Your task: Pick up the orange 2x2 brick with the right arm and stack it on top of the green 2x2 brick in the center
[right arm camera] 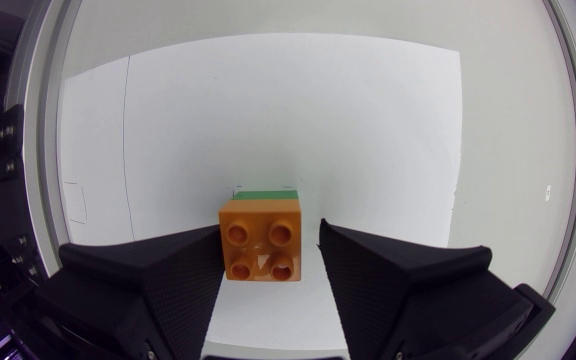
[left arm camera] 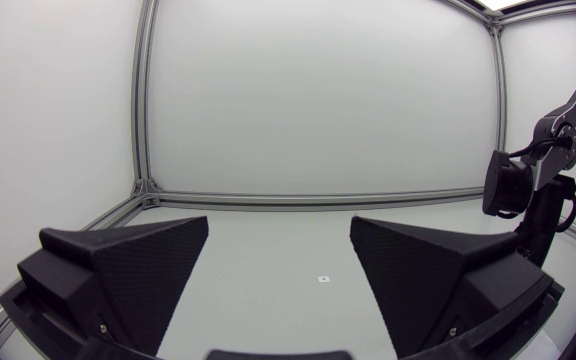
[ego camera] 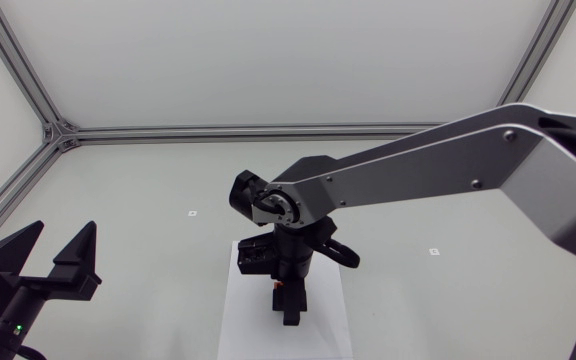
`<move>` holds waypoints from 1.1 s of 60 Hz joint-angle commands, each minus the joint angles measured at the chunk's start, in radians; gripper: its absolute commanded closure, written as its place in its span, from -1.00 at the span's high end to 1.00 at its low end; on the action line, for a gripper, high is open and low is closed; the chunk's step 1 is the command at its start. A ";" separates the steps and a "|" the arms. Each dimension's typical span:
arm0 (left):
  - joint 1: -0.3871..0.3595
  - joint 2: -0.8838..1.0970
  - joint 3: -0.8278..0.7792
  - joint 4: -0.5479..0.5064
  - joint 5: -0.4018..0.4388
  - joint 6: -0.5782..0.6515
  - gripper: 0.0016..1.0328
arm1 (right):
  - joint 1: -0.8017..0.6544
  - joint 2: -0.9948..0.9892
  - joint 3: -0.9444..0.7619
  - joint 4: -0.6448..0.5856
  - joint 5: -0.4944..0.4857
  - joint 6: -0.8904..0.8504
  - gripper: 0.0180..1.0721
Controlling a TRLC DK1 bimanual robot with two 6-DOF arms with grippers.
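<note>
At the white sheet's (ego camera: pixel 336 325) middle, your right gripper (right arm camera: pixel 268 226) stands narrowly parted around the orange brick (right arm camera: pixel 260 240), apparently so it can settle squarely on the green brick (right arm camera: pixel 265 191).

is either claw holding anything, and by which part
Nothing is held. The orange brick sits on the green brick inside the open right claw, a gap beside one finger. The left claw is empty.
</note>
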 commanded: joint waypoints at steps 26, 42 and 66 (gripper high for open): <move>0.003 -0.008 -0.041 -0.015 0.004 0.013 0.92 | 0.009 0.027 0.006 -0.012 -0.008 -0.001 0.12; 0.003 -0.008 -0.041 -0.015 0.006 0.013 0.92 | 0.016 0.019 0.006 -0.016 -0.012 0.013 -0.05; 0.003 -0.008 -0.041 -0.013 0.004 0.013 0.92 | 0.030 0.004 -0.018 -0.015 -0.015 0.035 -0.05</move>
